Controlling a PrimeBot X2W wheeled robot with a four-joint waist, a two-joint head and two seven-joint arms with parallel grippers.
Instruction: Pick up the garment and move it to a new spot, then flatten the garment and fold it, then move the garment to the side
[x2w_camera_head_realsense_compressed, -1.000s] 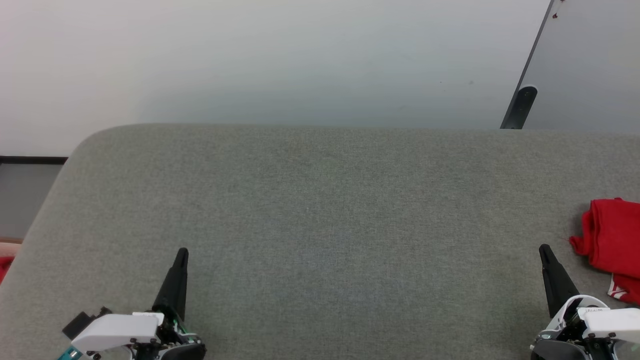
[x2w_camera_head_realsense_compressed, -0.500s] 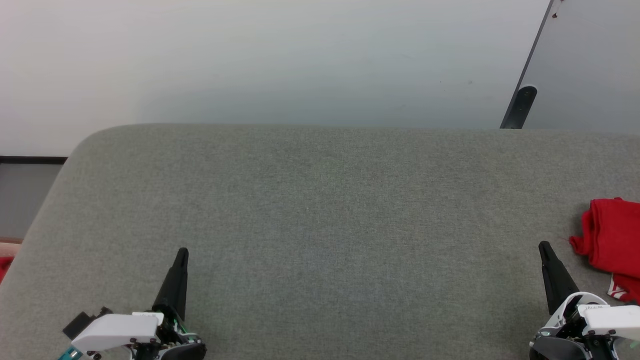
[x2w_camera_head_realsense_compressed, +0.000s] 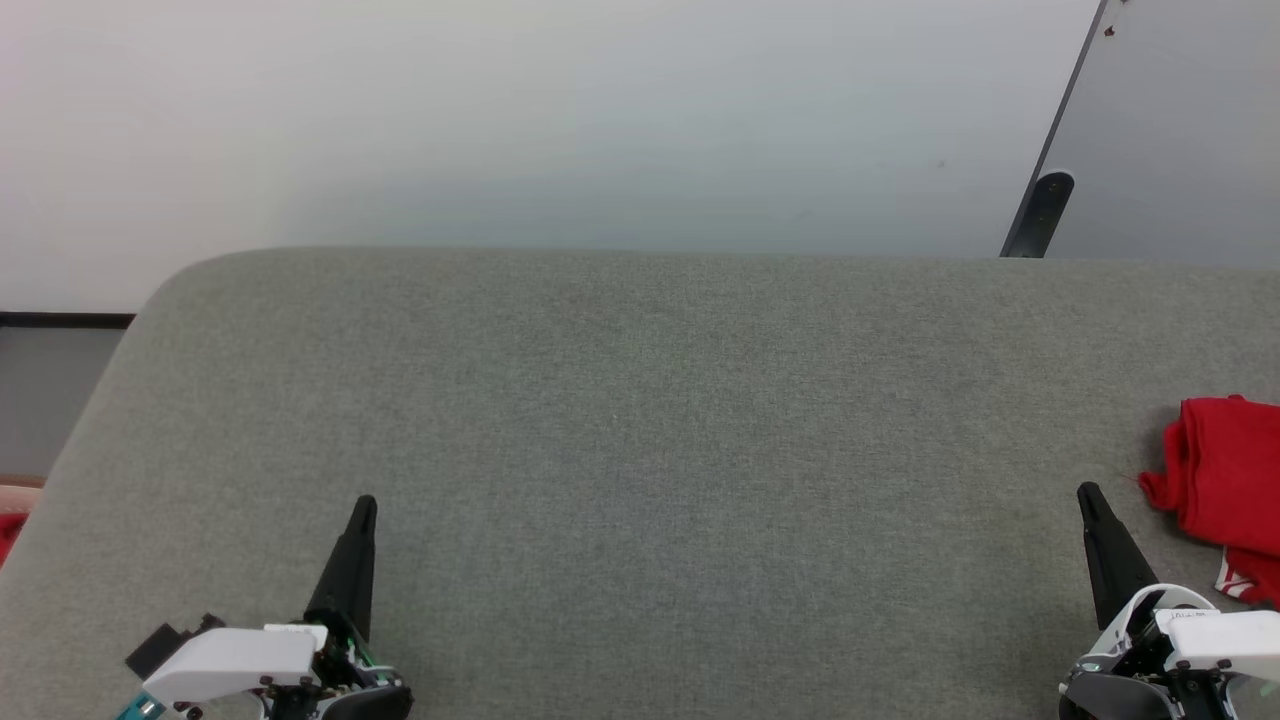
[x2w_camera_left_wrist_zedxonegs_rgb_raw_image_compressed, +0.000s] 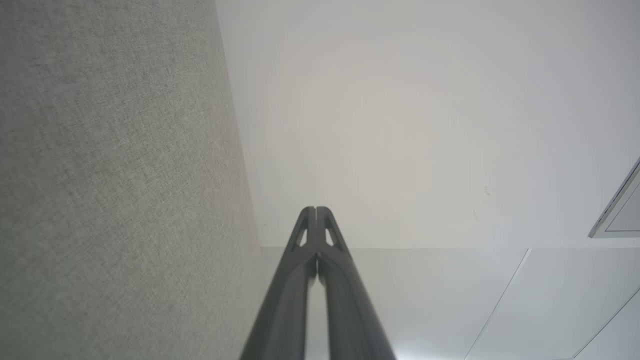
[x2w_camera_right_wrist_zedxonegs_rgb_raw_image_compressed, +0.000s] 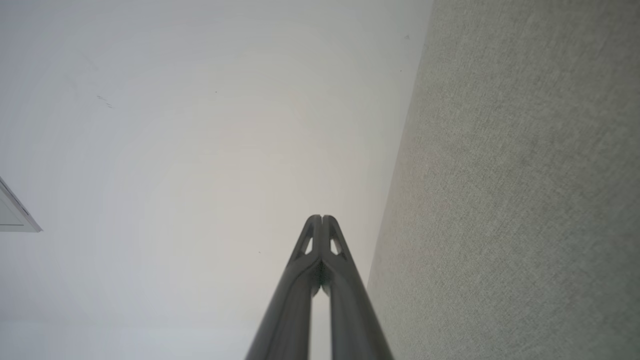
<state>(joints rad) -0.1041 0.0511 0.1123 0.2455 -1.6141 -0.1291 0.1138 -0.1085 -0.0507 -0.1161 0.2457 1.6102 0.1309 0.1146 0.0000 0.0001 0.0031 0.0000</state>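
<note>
Red fabric folded into a compact stack, the garment (x2w_camera_head_realsense_compressed: 1222, 470) lies at the far right edge of the grey felt-like tabletop (x2w_camera_head_realsense_compressed: 640, 420), partly cut off by the head view's border. A scrap of white-and-red striped trim shows at its near corner. Just to its left, not touching it, the right end effector (x2w_camera_head_realsense_compressed: 1090, 497) points forward with its two dark fingers pressed together, grasping nothing. Well apart, at the lower left, the left end effector (x2w_camera_head_realsense_compressed: 365, 505) is likewise clenched and empty. Beyond the tabletop stands a pale wall (x2w_camera_head_realsense_compressed: 500, 120), with a dark-framed grey panel (x2w_camera_head_realsense_compressed: 1180, 120) at the upper right.
</note>
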